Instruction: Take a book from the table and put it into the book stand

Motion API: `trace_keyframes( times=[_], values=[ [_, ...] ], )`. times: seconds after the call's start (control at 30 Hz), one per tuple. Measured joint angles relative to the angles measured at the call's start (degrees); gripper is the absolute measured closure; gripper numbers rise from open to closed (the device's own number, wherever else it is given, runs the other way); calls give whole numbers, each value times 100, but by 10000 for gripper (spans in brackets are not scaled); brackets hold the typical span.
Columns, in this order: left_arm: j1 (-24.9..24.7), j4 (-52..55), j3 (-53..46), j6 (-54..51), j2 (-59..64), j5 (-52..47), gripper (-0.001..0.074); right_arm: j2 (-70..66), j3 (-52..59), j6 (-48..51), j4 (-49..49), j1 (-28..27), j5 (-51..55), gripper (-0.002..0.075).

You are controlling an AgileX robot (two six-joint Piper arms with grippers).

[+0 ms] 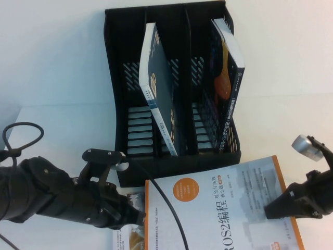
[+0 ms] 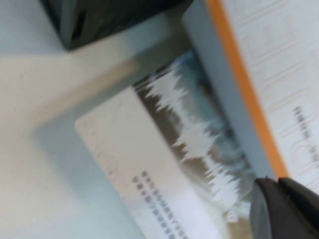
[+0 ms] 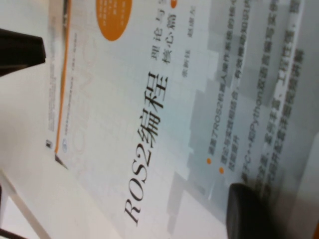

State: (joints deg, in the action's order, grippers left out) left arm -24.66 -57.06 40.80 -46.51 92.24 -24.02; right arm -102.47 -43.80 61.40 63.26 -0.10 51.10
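A large white book with an orange edge, titled ROS2 (image 1: 218, 213), is held tilted just in front of the black book stand (image 1: 118, 104). My left gripper (image 1: 139, 216) is shut, empty, against its left orange edge, seen close in the left wrist view (image 2: 277, 183). My right gripper (image 1: 268, 211) is shut on its right side; one finger (image 3: 246, 211) lies on the cover (image 3: 149, 124), the other is hidden beneath. The stand has three slots: the left is empty, the middle holds a leaning dark book (image 1: 158, 88), the right holds another book (image 1: 226, 78).
A second book with a pale cover (image 1: 129, 237) lies flat on the table under the left gripper, also in the left wrist view (image 2: 164, 169). The stand's front corner (image 2: 99, 20) is close by. A black cable (image 1: 166, 208) crosses the ROS2 book.
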Motion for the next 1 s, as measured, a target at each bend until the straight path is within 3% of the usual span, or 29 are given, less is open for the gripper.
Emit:
trace_keyframes(
  times=[0.4,1.0],
  values=[
    [0,406,-14,88,-801,0,739,1345,-802,-1789,-1631,12,955,547],
    [0,491,-54,115,-2474,-56,738,3170,-2083,-2792,-2285,108,1920,584]
  ],
)
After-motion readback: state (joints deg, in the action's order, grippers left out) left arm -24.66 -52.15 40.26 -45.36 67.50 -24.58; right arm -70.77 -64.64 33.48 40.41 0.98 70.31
